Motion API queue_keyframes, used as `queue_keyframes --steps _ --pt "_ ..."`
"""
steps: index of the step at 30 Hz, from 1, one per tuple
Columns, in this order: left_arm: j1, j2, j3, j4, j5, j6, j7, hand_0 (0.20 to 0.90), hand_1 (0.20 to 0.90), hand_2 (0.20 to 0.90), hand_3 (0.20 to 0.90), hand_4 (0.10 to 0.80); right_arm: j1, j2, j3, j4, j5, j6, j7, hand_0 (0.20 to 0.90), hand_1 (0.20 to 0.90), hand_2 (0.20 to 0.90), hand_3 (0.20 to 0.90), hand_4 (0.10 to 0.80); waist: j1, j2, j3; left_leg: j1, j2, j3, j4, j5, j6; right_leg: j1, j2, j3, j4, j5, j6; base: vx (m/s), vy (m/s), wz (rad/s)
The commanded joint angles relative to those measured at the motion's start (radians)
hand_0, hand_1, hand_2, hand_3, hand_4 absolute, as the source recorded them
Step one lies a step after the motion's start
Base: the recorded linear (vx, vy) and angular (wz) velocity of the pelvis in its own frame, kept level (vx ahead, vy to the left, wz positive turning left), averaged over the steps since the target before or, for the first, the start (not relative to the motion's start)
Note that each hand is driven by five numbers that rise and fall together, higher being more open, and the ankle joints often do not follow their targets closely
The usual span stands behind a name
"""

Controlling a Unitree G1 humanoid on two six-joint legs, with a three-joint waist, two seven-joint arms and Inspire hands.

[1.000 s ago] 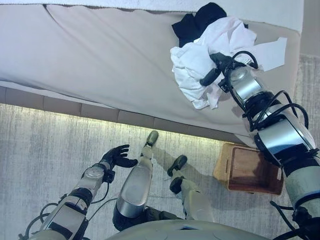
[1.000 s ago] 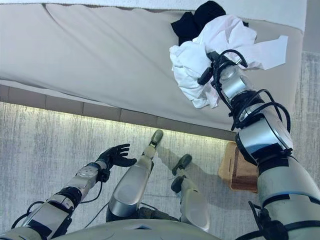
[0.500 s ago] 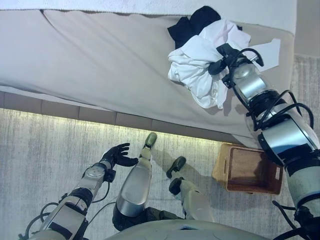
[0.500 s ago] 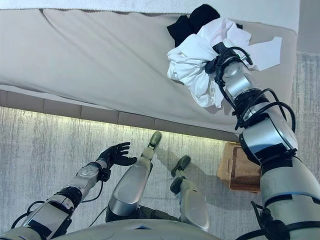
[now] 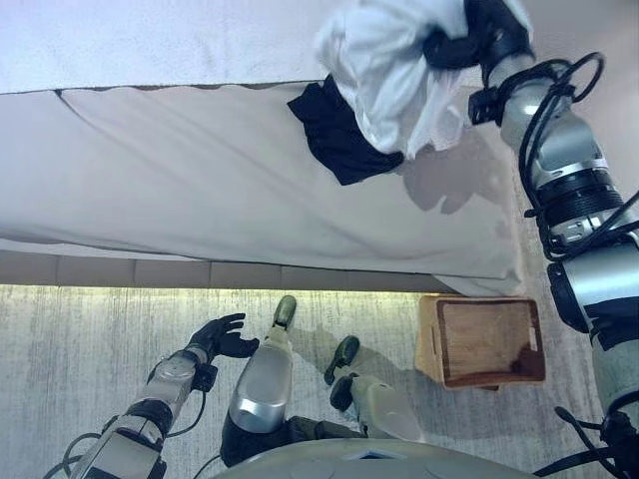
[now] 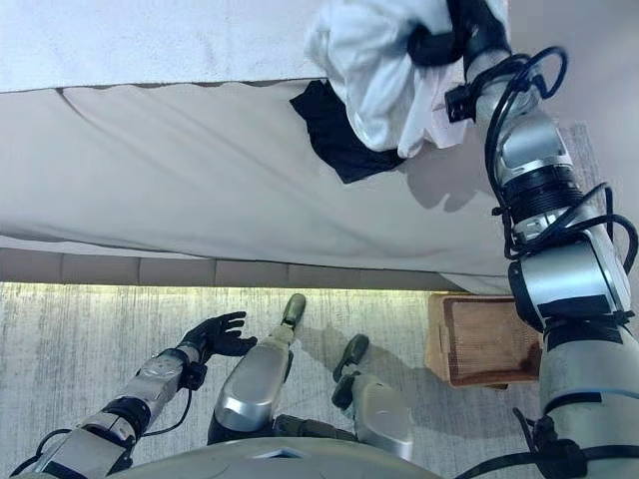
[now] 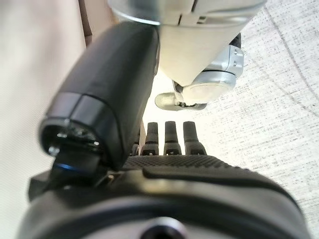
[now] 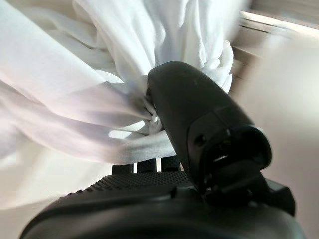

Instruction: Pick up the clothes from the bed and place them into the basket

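My right hand (image 5: 477,38) is shut on a bunched white garment (image 5: 384,70) and holds it in the air above the beige bed (image 5: 200,190). In the right wrist view the white garment (image 8: 99,74) is pinched between thumb and fingers (image 8: 149,167). A black garment (image 5: 337,135) lies on the bed just under the hanging white one. The wooden basket (image 5: 489,341) stands on the floor at the bed's right end, below my right arm. My left hand (image 5: 222,336) hangs open low over the carpet, holding nothing.
The bed's padded front edge (image 5: 150,269) runs across the view, with grey carpet (image 5: 80,339) in front of it. A lighter cover (image 5: 150,45) lies over the far part of the bed.
My right hand has lifted the white garment off the bed, uncovering the black garment. The camera has shifted, so the bed and basket sit lower in view. The left hand stays put.
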Motion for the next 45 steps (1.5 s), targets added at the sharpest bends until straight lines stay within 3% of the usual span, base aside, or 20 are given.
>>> queue_keyframes --steps 1,8,14,15,16,17,19,20,21,26,28,30,32,33,34,35,42,43,44,45 --pt "0.131 -0.047 -0.087 0.091 0.071 -0.015 -0.044 0.9 0.9 0.9 0.9 0.8 0.028 0.01 -0.025 -0.13 -0.003 -0.131 -0.012 0.3 0.3 0.3 0.2 0.1 -0.005 -0.012 -0.317 0.06 -0.018 -0.001 -0.016 -0.136 0.042 -0.029 -0.055 -0.005 0.105 0.041 0.04 0.08 0.029 -0.01" --pt "0.144 -0.039 -0.076 0.089 0.087 0.011 -0.043 0.9 0.9 0.9 0.9 0.8 0.078 0.011 0.073 -0.046 -0.121 0.007 0.179 0.3 0.3 0.3 0.2 0.1 0.012 -0.023 -0.327 0.065 -0.014 -0.012 -0.024 -0.126 0.037 -0.007 -0.048 -0.018 0.076 0.028 0.038 0.013 0.003 0.07" --pt "0.112 -0.023 -0.076 0.085 0.093 0.025 -0.048 0.9 0.9 0.9 0.9 0.8 0.058 0.029 0.14 0.076 -0.194 0.055 0.194 0.3 0.3 0.3 0.2 0.1 0.042 -0.034 -0.295 0.042 -0.013 -0.031 -0.027 -0.112 0.032 -0.005 -0.05 -0.051 0.066 0.026 0.035 -0.034 -0.005 0.04" --pt "0.106 -0.022 -0.077 0.086 0.092 0.026 -0.048 0.9 0.9 0.9 0.9 0.8 0.054 0.031 0.146 0.088 -0.197 0.073 0.193 0.345 0.345 0.345 0.252 0.152 0.045 -0.034 -0.291 0.039 -0.013 -0.033 -0.028 -0.11 0.032 -0.006 -0.051 -0.054 0.067 0.025 0.035 -0.051 0.013 0.1" --pt "0.1 -0.02 -0.076 0.086 0.091 0.026 -0.049 0.9 0.9 0.9 0.9 0.8 0.052 0.032 0.151 0.104 -0.205 0.091 0.205 0.738 0.738 0.738 0.711 0.611 0.048 -0.034 -0.285 0.034 -0.013 -0.035 -0.028 -0.108 0.031 -0.008 -0.052 -0.058 0.067 0.024 0.034 -0.075 0.013 0.18" --pt "0.091 -0.019 -0.079 0.085 0.088 0.023 -0.045 0.9 0.9 0.9 0.9 0.8 0.046 0.037 0.162 0.123 -0.208 0.103 0.202 0.9 0.9 0.9 0.9 0.8 0.056 -0.032 -0.269 0.031 -0.012 -0.039 -0.031 -0.106 0.03 -0.012 -0.052 -0.059 0.071 0.021 0.033 -0.076 0.015 0.13" --pt "0.083 -0.019 -0.079 0.084 0.082 0.02 -0.041 0.9 0.9 0.9 0.9 0.8 0.04 0.042 0.168 0.144 -0.213 0.111 0.215 0.9 0.9 0.9 0.9 0.8 0.06 -0.031 -0.257 0.021 -0.012 -0.043 -0.033 -0.102 0.03 -0.02 -0.052 -0.062 0.074 0.019 0.031 -0.066 0.023 0.05" --pt "0.08 -0.018 -0.081 0.081 0.079 0.019 -0.039 0.9 0.9 0.9 0.9 0.8 0.036 0.044 0.17 0.155 -0.217 0.111 0.219 0.42 0.42 0.42 0.34 0.24 0.062 -0.029 -0.252 0.017 -0.013 -0.045 -0.035 -0.099 0.03 -0.024 -0.053 -0.064 0.076 0.017 0.03 -0.046 0.026 0.06" --pt "0.078 -0.018 -0.081 0.08 0.077 0.018 -0.038 0.9 0.9 0.9 0.9 0.8 0.034 0.045 0.171 0.159 -0.219 0.111 0.222 0.3 0.3 0.3 0.2 0.1 0.062 -0.029 -0.249 0.016 -0.013 -0.046 -0.036 -0.098 0.03 -0.026 -0.053 -0.065 0.077 0.016 0.03 -0.055 0.029 0.06" --pt "0.06 -0.018 -0.088 0.065 0.065 0.018 -0.029 0.9 0.9 0.9 0.9 0.8 0.016 0.047 0.186 0.182 -0.244 0.117 0.246 0.3 0.3 0.3 0.2 0.1 0.068 -0.023 -0.223 -0.009 -0.017 -0.056 -0.035 -0.089 0.03 -0.049 -0.061 -0.07 0.092 0.019 0.029 -0.055 0.034 0.06" --pt "0.054 -0.016 -0.086 0.056 0.062 0.021 -0.026 0.9 0.9 0.9 0.9 0.8 0.012 0.043 0.194 0.184 -0.262 0.127 0.28 0.462 0.462 0.462 0.389 0.289 0.068 -0.023 -0.211 -0.015 -0.017 -0.058 -0.038 -0.086 0.03 -0.061 -0.064 -0.07 0.1 0.022 0.03 -0.05 0.027 0.08" --pt "0.052 -0.012 -0.083 0.052 0.057 0.024 -0.026 0.9 0.9 0.9 0.9 0.8 0.007 0.037 0.209 0.185 -0.269 0.127 0.303 0.345 0.345 0.345 0.252 0.152 0.069 -0.023 -0.206 -0.017 -0.018 -0.059 -0.039 -0.084 0.03 -0.068 -0.066 -0.069 0.104 0.025 0.032 -0.014 0.015 0.03" --pt "0.051 -0.007 -0.078 0.044 0.058 0.028 -0.029 0.9 0.9 0.9 0.9 0.8 0.004 0.038 0.214 0.189 -0.266 0.132 0.318 0.356 0.356 0.356 0.266 0.166 0.072 -0.026 -0.2 -0.019 -0.016 -0.058 -0.039 -0.084 0.029 -0.07 -0.069 -0.071 0.107 0.027 0.034 0.0 0.0 0.0" --pt "0.052 -0.008 -0.08 0.044 0.057 0.026 -0.03 0.9 0.9 0.9 0.9 0.8 0.005 0.039 0.214 0.192 -0.265 0.13 0.323 0.625 0.625 0.625 0.579 0.479 0.073 -0.027 -0.198 -0.02 -0.014 -0.059 -0.039 -0.083 0.028 -0.071 -0.07 -0.071 0.109 0.028 0.035 0.0 0.0 0.0" --pt "0.049 -0.007 -0.078 0.045 0.059 0.024 -0.032 0.9 0.9 0.9 0.9 0.8 0.003 0.046 0.212 0.199 -0.268 0.12 0.327 0.368 0.368 0.368 0.28 0.18 0.074 -0.027 -0.196 -0.021 -0.014 -0.058 -0.04 -0.082 0.029 -0.075 -0.072 -0.072 0.112 0.03 0.035 0.0 0.0 0.0" --pt "0.048 -0.008 -0.08 0.046 0.056 0.022 -0.032 0.9 0.9 0.9 0.9 0.8 0.001 0.051 0.212 0.203 -0.268 0.113 0.329 0.3 0.3 0.3 0.2 0.1 0.075 -0.027 -0.194 -0.021 -0.013 -0.058 -0.042 -0.082 0.029 -0.077 -0.073 -0.072 0.115 0.031 0.036 -0.006 0.009 -0.03" --pt "0.051 -0.007 -0.081 0.03 0.048 0.014 -0.032 0.9 0.9 0.9 0.9 0.8 0.017 0.054 0.21 0.184 -0.266 0.114 0.332 0.3 0.3 0.3 0.2 0.1 0.073 -0.027 -0.186 -0.027 -0.011 -0.055 -0.048 -0.079 0.03 -0.087 -0.074 -0.07 0.119 0.037 0.039 -0.01 0.001 -0.03" --pt "0.048 -0.004 -0.08 0.032 0.046 0.012 -0.031 0.9 0.9 0.9 0.9 0.8 0.019 0.055 0.211 0.175 -0.248 0.12 0.338 0.493 0.493 0.493 0.425 0.325 0.072 -0.028 -0.184 -0.028 -0.01 -0.054 -0.052 -0.077 0.029 -0.09 -0.073 -0.069 0.118 0.039 0.04 0.0 0.0 0.0" --pt "0.047 -0.003 -0.078 0.033 0.047 0.012 -0.031 0.9 0.9 0.9 0.9 0.8 0.02 0.055 0.209 0.17 -0.234 0.124 0.334 0.789 0.789 0.789 0.771 0.671 0.071 -0.029 -0.184 -0.027 -0.01 -0.053 -0.053 -0.077 0.029 -0.09 -0.074 -0.07 0.119 0.04 0.041 0.0 0.0 0.0" --pt "0.046 0.001 -0.074 0.036 0.051 0.011 -0.033 0.9 0.9 0.9 0.9 0.8 0.022 0.054 0.203 0.165 -0.21 0.125 0.335 0.9 0.9 0.9 0.9 0.8 0.07 -0.031 -0.185 -0.025 -0.009 -0.051 -0.055 -0.077 0.028 -0.09 -0.075 -0.07 0.119 0.043 0.042 0.0 0.0 0.0"
